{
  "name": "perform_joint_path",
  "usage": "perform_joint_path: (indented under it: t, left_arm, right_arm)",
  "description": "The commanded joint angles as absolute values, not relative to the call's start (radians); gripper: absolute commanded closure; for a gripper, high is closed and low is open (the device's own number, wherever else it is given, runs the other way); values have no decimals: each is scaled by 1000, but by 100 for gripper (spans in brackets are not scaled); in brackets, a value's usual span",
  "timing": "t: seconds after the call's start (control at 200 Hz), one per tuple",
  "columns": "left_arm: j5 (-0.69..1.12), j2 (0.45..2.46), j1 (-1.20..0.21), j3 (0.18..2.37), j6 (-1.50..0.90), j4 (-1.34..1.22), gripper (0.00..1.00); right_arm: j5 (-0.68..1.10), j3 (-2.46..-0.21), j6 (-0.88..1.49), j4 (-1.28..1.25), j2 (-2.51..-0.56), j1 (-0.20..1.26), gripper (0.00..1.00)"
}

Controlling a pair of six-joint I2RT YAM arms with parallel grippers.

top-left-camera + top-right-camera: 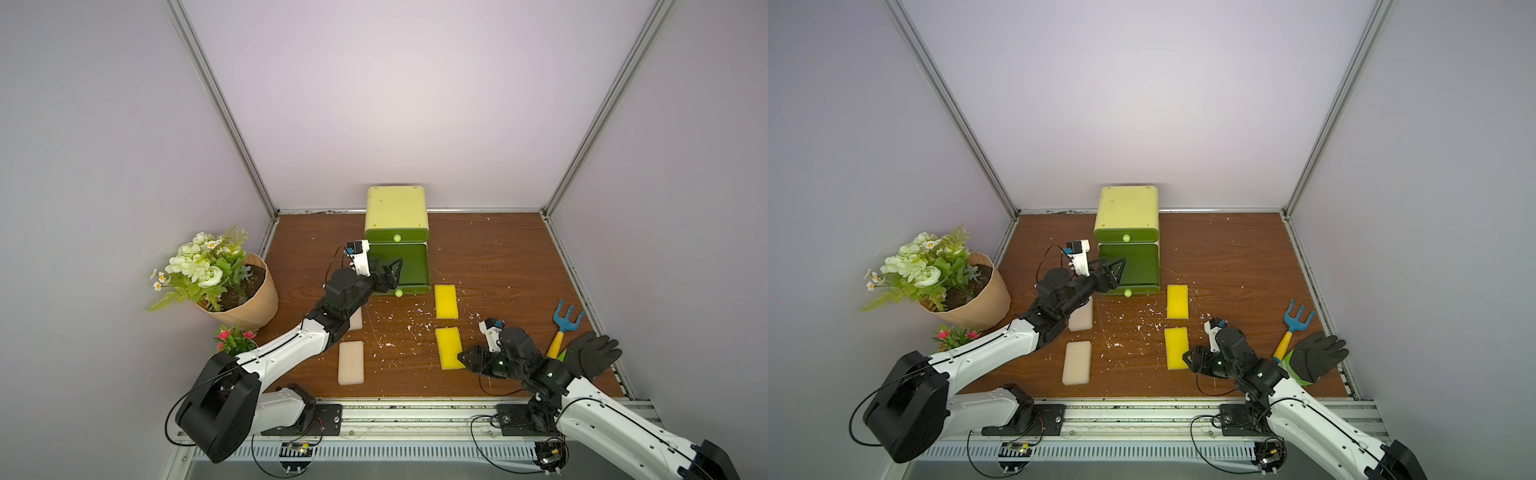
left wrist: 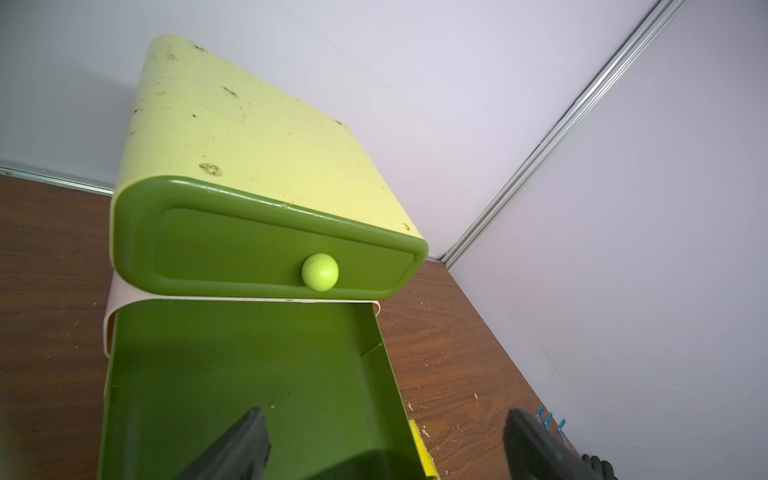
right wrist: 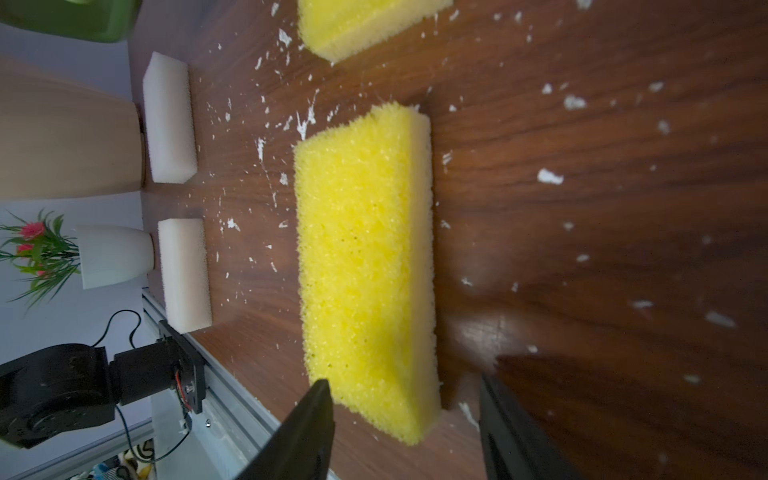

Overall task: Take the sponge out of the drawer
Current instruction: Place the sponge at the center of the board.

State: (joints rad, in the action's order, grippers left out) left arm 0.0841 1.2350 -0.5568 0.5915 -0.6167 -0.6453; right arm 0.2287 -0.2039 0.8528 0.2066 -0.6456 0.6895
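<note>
The green drawer (image 1: 405, 266) of the yellow-green cabinet (image 1: 397, 208) is pulled out; its inside (image 2: 249, 365) shows nothing in it. My left gripper (image 1: 392, 270) hangs open over the drawer's front, one finger (image 2: 241, 449) above its floor. A yellow sponge (image 1: 448, 347) lies flat on the table at the front right. My right gripper (image 1: 467, 359) stands open at its near end, the jaws on either side of the sponge's (image 3: 361, 249) corner without touching it. In a top view the sponge (image 1: 1176, 345) and right gripper (image 1: 1192, 357) sit the same way.
Another yellow sponge (image 1: 446, 301) lies beside the drawer front. Two pale sponges (image 1: 351, 362) lie front left, one partly under my left arm. A flower pot (image 1: 232, 286) and a small pink plant (image 1: 235, 338) stand left. A blue rake (image 1: 565, 322) and black glove (image 1: 592, 355) lie right.
</note>
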Motion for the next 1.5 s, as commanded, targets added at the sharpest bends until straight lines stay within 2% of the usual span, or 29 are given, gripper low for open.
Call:
perform_joint_path:
  t: [0.0, 0.24, 0.41, 0.575, 1.096, 1.496]
  left_arm:
    - [73, 1234, -565, 610, -599, -639, 8]
    - [39, 1209, -561, 611, -564, -594, 8]
    - [23, 1184, -543, 608, -548, -547, 2]
    - [16, 1159, -521, 594, -544, -525, 1]
    - [-32, 1097, -500, 562, -523, -505, 1]
    - [-63, 1046, -493, 531, -512, -512, 1]
  right_arm:
    - [172, -293, 788, 204, -673, 685, 37]
    - [95, -424, 630, 106, -798, 686, 30]
    - [-13, -494, 514, -1, -891, 686, 25]
    - [-73, -532, 459, -126, -984, 686, 22]
    - [15, -752, 456, -227, -1387, 689, 18]
    - [25, -869, 494, -314, -1559, 688, 17]
